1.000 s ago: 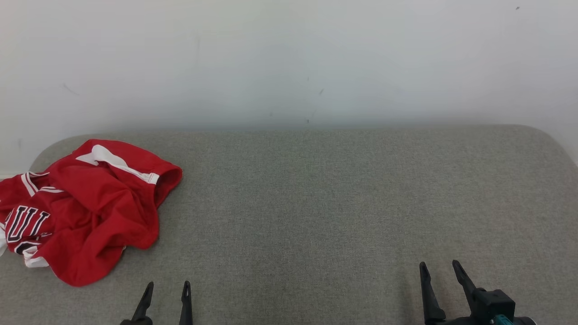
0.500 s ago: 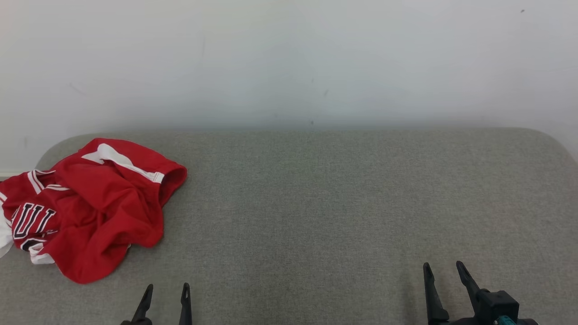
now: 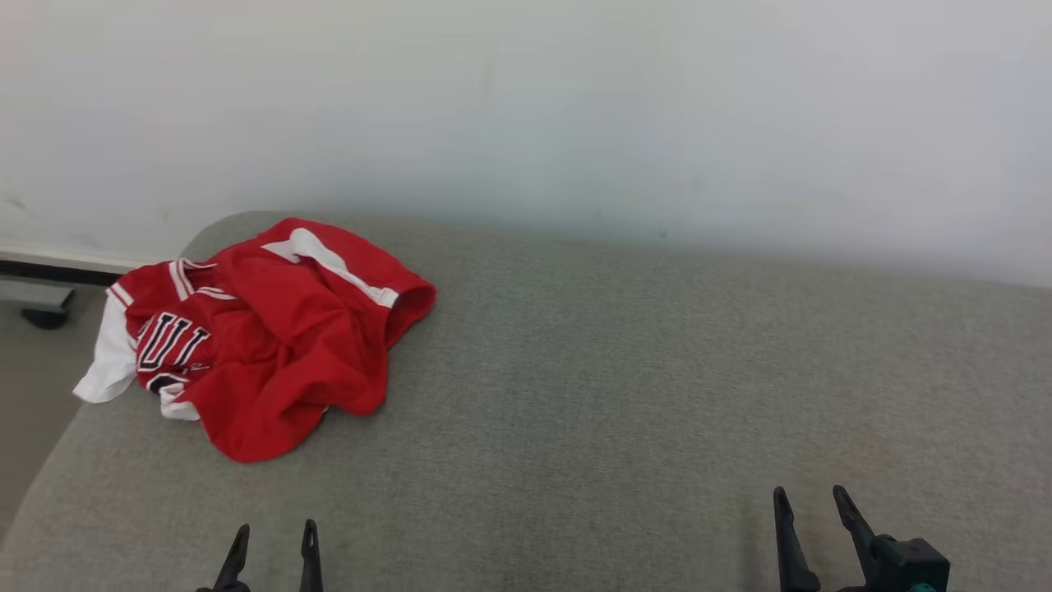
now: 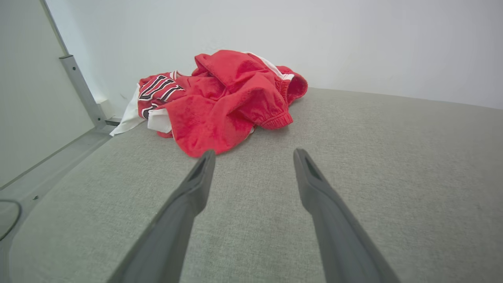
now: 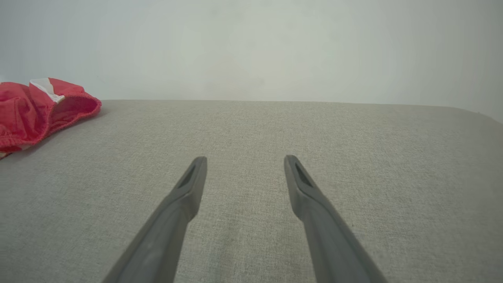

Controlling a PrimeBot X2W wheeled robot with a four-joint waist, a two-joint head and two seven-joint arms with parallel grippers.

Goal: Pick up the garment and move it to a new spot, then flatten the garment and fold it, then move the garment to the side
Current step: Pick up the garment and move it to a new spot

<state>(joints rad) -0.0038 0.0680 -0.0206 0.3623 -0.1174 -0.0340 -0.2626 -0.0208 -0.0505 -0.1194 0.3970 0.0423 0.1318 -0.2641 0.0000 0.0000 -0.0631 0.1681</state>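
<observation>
Left tool (image 3: 274, 528) and right tool (image 3: 809, 491) gape wide, empty, over a grey fabric-covered desk (image 3: 616, 370). Crumpled red-and-white jersey garment (image 3: 279, 345) lies ahead of the left tool, untouched, far from the right tool.

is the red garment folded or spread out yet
Neither: the red garment lies crumpled in a heap near the left end of the grey cushion, its fabric bunched with white trim and lettering partly tucked under. Nothing is gripping it.

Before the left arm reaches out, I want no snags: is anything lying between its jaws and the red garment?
Nothing visible. Bare grey cushion runs from the left gripper to the crumpled garment.
</observation>
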